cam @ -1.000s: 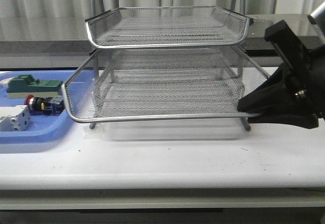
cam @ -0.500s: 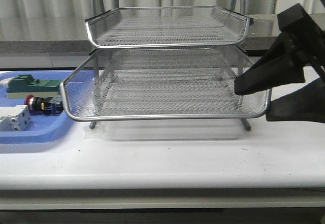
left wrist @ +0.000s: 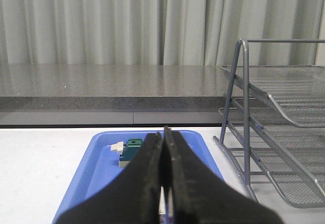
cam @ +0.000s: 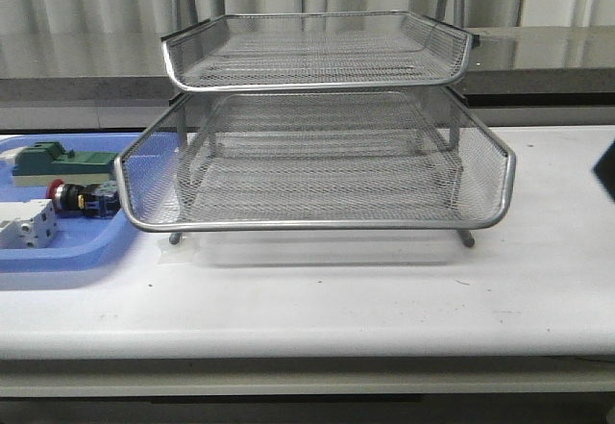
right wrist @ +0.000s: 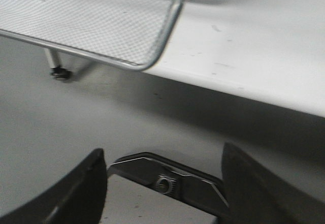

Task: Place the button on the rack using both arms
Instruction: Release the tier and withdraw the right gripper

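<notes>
The small red-capped push-button switch [cam: 85, 197] lies in the blue plastic tray [cam: 58, 257], beside the silver wire-mesh rack [cam: 317, 169]. Light, rigid; grasp its black body. Left gripper [left wrist: 163, 183] clenched, empty; right gripper [right wrist: 162, 183] spread.

A white, faintly speckled table top [cam: 384, 299] carries a two-tier silver wire-mesh letter-tray rack [cam: 317, 169] standing on thin metal legs near its middle, and a shallow blue plastic tray [cam: 58, 256] lying just beside the rack at its left edge
</notes>
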`<state>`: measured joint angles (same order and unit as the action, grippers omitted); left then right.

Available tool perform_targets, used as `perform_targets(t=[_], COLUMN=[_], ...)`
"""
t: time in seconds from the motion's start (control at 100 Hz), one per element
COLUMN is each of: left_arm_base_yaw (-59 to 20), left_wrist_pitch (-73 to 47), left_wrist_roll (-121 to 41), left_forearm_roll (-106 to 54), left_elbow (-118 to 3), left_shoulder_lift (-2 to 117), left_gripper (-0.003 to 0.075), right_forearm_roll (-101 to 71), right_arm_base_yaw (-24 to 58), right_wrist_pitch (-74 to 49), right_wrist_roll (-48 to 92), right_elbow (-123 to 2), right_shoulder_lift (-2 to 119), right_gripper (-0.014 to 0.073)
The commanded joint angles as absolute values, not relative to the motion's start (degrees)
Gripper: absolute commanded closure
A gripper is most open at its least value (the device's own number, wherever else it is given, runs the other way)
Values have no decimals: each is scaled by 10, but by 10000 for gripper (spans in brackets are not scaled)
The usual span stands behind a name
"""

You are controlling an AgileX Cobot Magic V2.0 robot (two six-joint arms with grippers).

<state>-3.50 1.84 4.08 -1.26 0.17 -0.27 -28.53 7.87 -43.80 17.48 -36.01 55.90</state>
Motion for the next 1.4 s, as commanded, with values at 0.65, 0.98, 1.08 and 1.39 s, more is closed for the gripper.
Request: perform_targets(t=[0.65,0.98,1.08,1.39], left_arm_base_yaw=[-41,-41,-41,-41], left_wrist_pitch=[65,65,65,65], left_wrist_roll=[46,46,46,46], left_forearm_roll=[-13,-13,-13,-13], left_elbow=[22,22,22,22], left_shoulder_lift=[-21,-21,-21,-21], left_gripper=[741,741,741,741], right_forearm_roll=[36,36,36,36], right_arm_base_yaw=[78,78,78,78], right_wrist_pitch=[-467,-466,-467,-469], right_wrist_roll=[-60,-60,-60,-60], right_elbow=[-439,-439,-439,-439], right_shoulder_lift=[332,330,330,330], right_gripper=[195,662,662,662])
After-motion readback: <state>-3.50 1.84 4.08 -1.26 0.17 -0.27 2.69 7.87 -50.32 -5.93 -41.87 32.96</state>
